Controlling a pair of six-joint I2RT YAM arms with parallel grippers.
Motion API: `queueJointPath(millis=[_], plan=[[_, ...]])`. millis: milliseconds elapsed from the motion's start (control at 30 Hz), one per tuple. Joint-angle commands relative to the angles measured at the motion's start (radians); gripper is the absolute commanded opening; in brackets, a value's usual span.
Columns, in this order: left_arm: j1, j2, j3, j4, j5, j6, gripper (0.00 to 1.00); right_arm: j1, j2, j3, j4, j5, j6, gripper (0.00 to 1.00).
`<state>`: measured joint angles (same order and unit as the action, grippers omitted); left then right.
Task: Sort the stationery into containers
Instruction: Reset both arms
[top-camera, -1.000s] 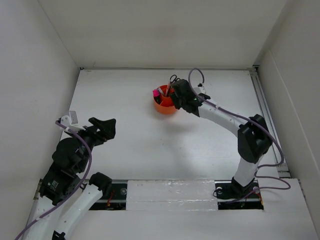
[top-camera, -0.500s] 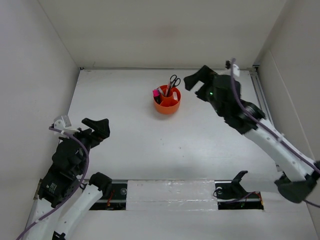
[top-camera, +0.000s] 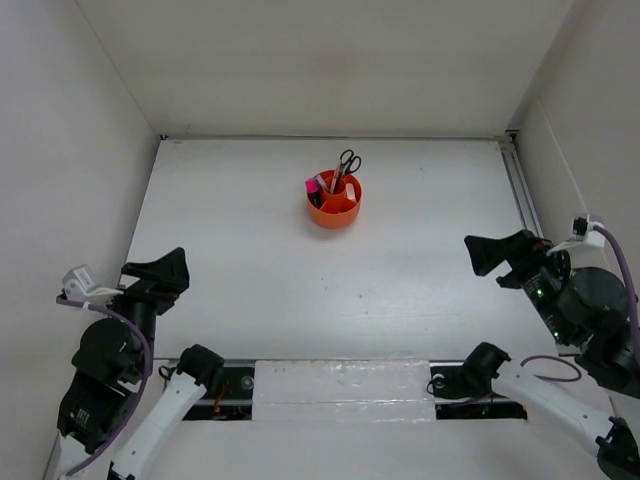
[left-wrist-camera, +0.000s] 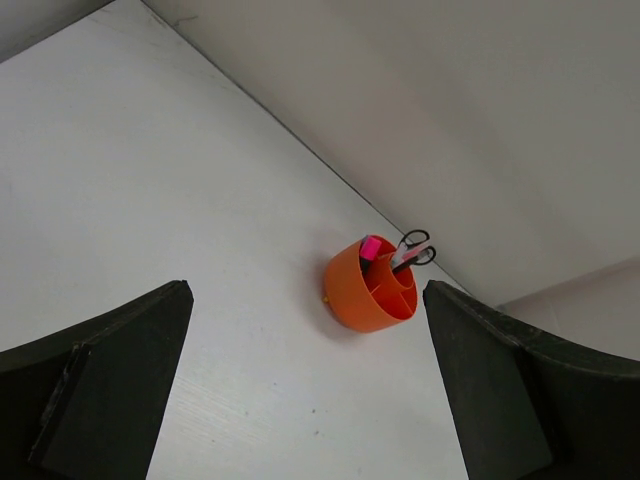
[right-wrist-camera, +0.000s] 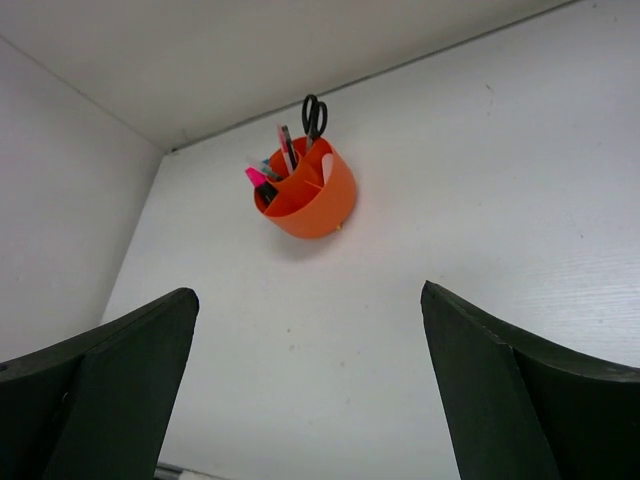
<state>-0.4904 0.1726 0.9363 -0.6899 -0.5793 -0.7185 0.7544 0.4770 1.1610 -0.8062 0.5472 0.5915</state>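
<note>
The orange organiser (top-camera: 334, 205) stands upright on the white table (top-camera: 300, 290), toward the far wall and slightly right of the centre line, well apart from both arms. It is a round, low tub of smooth moulded plastic with thin internal partitions; the right wrist view shows at least two of its compartments. The visible stationery stands on end inside it, leaning on the partitions and rim, which keeps long items upright and separated by type. The black-handled scissors (right-wrist-camera: 313, 110) sit blades down at the far side, with the looped handles projecting above the rim. The pink-capped highlighter (right-wrist-camera: 257, 178), a stubby black barrel with a bright cap, occupies the left compartment. Slim pens (right-wrist-camera: 287, 145) lean between these two items. Erasers cannot be made out at this range. No loose item is visible on the matte, faintly grained table surface, so the sorting is judged complete or nearly so. The left gripper (left-wrist-camera: 305, 330) has its jaws spread wide and holds nothing; the right gripper (right-wrist-camera: 310, 330) is likewise spread wide and empty. Both arms are folded close to their bases at the near edge, a posture consistent with a parked position that leaves the work area unobstructed.
</note>
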Motion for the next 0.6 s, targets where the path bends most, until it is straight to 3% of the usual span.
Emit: queueJointPath(millis=[0,567], plan=[[0.003,-0.013,0.021,0.003,-0.037,-0.041,1.00,0.010,-0.046,-0.009,-0.111,-0.032,-0.038,0.99],[0.003,-0.140,0.010,-0.016,-0.086,-0.081,1.00,0.086,-0.149,0.045,-0.202,0.036,-0.004,0.99]])
